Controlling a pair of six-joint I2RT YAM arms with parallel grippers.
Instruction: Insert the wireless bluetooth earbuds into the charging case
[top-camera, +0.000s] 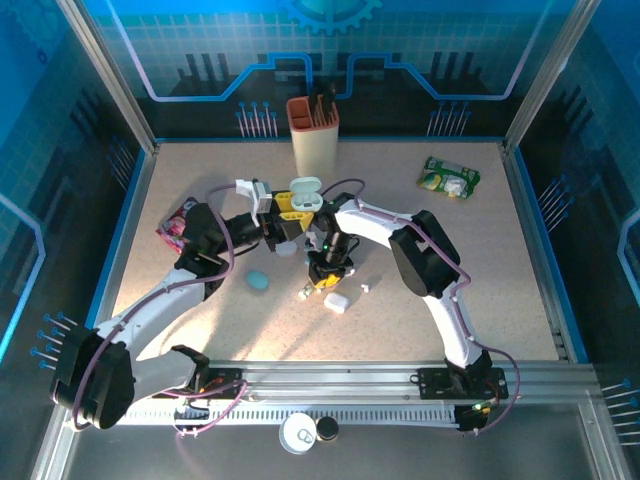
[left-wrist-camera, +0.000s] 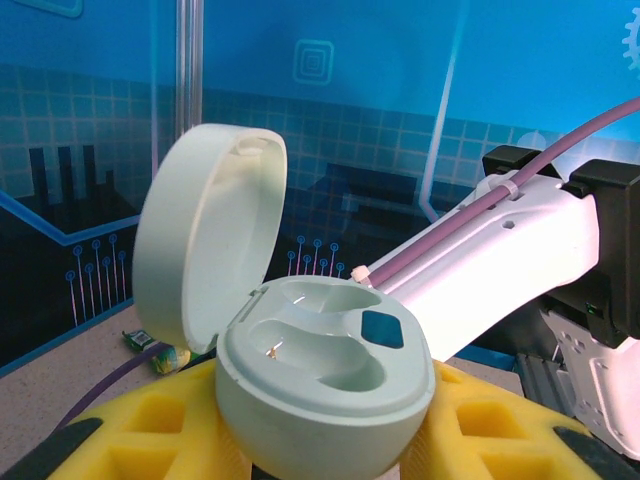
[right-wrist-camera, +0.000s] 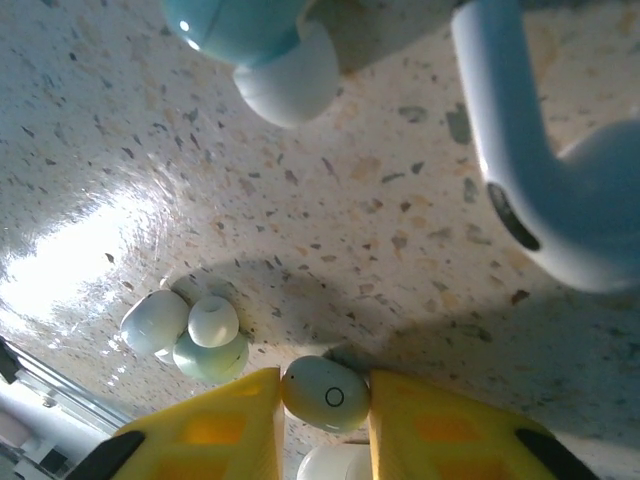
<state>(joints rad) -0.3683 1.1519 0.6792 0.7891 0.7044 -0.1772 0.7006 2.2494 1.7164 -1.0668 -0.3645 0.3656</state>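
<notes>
Down on the table (right-wrist-camera: 300, 200), right hand (right-wrist-camera: 322, 412) pinches 1 earbud (right-wrist-camera: 325, 393)

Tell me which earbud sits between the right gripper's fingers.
The ring-marked earbud touching both yellow fingers of the right gripper; the other earbuds lie loose on the table beside it.

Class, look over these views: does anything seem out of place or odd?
Yes. Small white plastic earbuds lie scattered on the speckled tabletop, while the open white charging case in the left fingers has both wells empty.
</notes>
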